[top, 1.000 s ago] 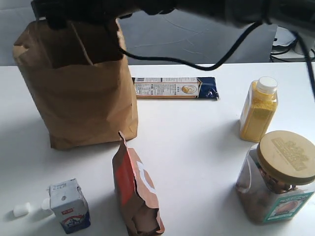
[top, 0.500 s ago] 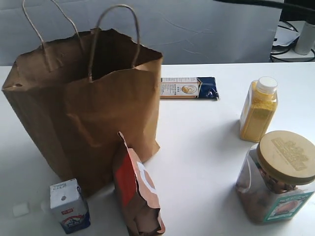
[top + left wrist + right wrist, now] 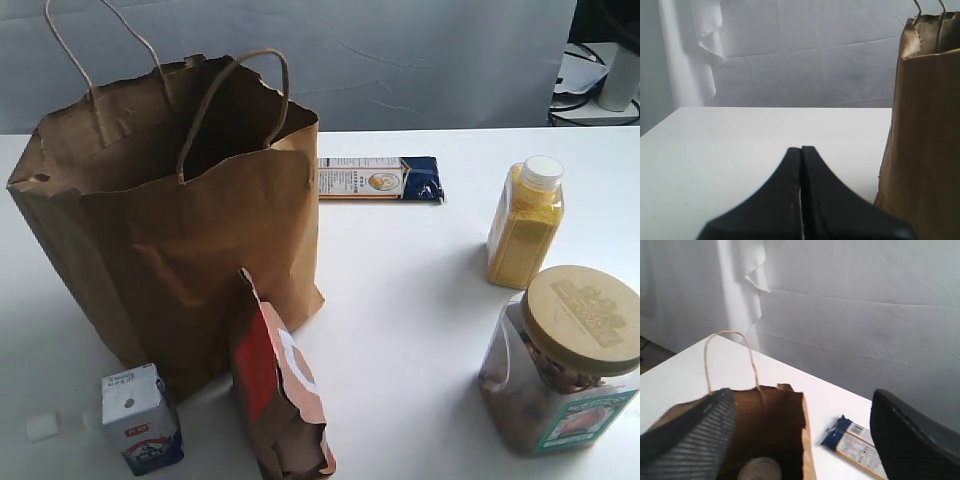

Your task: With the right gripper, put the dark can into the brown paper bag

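Note:
The brown paper bag (image 3: 170,230) stands upright and open at the left of the table, handles up. In the right wrist view I look down into the bag (image 3: 775,415), and the dark can (image 3: 760,469) rests at its bottom, silver lid up. In the exterior view the can is hidden. My right gripper (image 3: 800,440) is open above the bag's mouth and holds nothing. Beside the bag (image 3: 925,140), low over the table, my left gripper (image 3: 801,150) is shut and empty. Neither arm shows in the exterior view.
A blue packet (image 3: 385,178) lies behind the bag. An orange-brown pouch (image 3: 275,385) and a small carton (image 3: 142,418) stand in front of it. A yellow bottle (image 3: 525,222) and a clear jar with a tan lid (image 3: 565,365) stand at the right.
The right arm that hung over the bag a second ago has left the exterior view. The bag came nearer the camera with handles up, and one handle has since tilted.

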Tool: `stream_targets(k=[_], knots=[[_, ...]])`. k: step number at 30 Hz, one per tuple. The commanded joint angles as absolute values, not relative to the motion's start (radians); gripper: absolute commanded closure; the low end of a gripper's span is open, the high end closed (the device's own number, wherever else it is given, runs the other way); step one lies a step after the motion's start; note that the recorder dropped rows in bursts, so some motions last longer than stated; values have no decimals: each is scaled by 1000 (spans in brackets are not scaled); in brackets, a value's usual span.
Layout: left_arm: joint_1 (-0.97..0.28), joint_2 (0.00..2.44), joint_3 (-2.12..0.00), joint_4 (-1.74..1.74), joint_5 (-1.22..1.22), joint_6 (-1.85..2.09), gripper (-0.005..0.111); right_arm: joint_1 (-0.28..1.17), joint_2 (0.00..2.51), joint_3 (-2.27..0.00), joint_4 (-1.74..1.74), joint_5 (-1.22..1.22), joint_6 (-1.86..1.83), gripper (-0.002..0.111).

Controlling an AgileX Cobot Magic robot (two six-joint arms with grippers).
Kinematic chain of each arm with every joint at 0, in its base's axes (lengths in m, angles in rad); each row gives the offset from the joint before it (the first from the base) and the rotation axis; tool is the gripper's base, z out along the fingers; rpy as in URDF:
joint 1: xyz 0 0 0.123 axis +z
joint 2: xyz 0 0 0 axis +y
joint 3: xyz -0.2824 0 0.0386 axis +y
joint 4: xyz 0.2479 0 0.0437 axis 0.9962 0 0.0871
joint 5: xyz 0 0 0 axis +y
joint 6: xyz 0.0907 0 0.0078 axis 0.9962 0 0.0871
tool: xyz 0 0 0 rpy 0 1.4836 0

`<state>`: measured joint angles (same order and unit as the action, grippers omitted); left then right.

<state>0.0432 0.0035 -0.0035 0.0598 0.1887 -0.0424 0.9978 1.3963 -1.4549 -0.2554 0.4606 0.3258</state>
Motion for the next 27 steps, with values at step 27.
stream_targets(k=[27], knots=[[37,0,0,62,184,-46,107,377,604,-288,-11,-149,152,47]])
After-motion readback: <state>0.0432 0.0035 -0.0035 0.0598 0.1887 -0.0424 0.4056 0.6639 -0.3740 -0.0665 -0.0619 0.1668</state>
